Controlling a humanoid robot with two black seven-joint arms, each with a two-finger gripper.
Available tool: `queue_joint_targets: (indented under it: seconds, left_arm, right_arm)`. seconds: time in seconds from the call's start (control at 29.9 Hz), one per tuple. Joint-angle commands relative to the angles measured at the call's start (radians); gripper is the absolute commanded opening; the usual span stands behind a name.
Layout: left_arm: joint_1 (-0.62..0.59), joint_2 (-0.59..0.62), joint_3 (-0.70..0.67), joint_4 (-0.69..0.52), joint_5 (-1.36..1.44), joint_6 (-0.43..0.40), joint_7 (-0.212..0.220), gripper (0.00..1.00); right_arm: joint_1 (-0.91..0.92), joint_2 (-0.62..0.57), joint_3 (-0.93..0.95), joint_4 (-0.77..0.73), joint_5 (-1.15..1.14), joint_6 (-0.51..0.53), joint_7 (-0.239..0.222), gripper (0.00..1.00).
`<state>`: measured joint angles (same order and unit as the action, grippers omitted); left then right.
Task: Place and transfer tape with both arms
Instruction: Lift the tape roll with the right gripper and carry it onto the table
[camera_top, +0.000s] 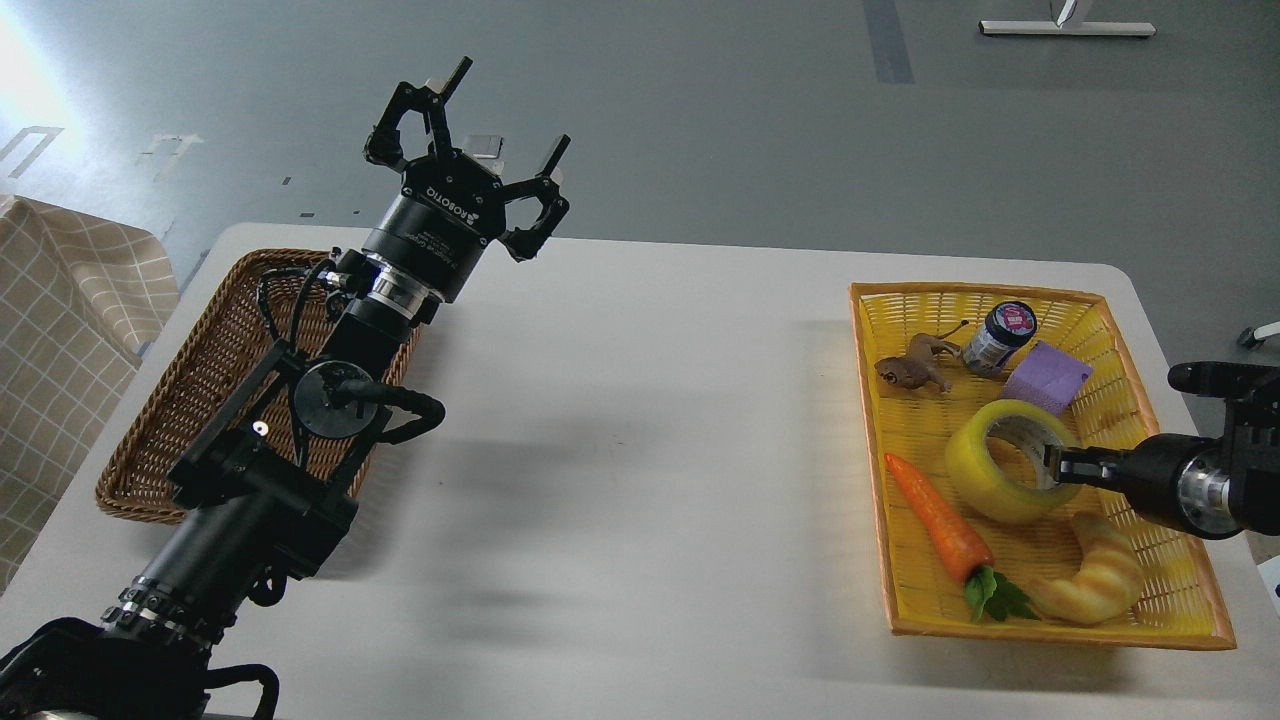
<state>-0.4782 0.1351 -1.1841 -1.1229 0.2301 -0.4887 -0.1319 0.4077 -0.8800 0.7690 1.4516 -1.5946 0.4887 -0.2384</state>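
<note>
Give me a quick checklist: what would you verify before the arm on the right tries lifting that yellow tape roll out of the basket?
1. Right gripper at the tape: ok, its tip sits at the roll's core.
2. Firm grip on the tape: cannot tell, fingers too dark and end-on.
3. Path upward free: ok, nothing lies over the roll.
4. Neighbours: not ok, the purple block and croissant toy sit close; the carrot lies beside.
5. Left gripper ready to receive: ok, open and raised.
6. Wicker basket: cannot tell, the left arm hides part.
</note>
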Motion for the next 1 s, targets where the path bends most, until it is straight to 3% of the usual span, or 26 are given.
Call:
queue_joint_targets:
  seconds: [0.0, 0.33, 0.97]
  left_arm:
    - [-0.002, -0.003, 0.000, 0.000, 0.000, 0.000, 0.000, 0.98]
    - [-0.005, -0.006, 0.000, 0.000, 0.000, 0.000, -0.002, 0.98]
    - [-0.005, -0.008, 0.000, 0.000, -0.002, 0.000, -0.014, 0.98]
  right_arm:
    - [0.010, -0.075, 0.018, 0.070, 0.025, 0.000, 0.005, 0.00]
    - [0.158, -0.093, 0.032, 0.102, 0.038, 0.000, 0.005, 0.00]
    - [0.467, 0.355, -0.229, -0.025, 0.035, 0.000, -0.005, 0.00]
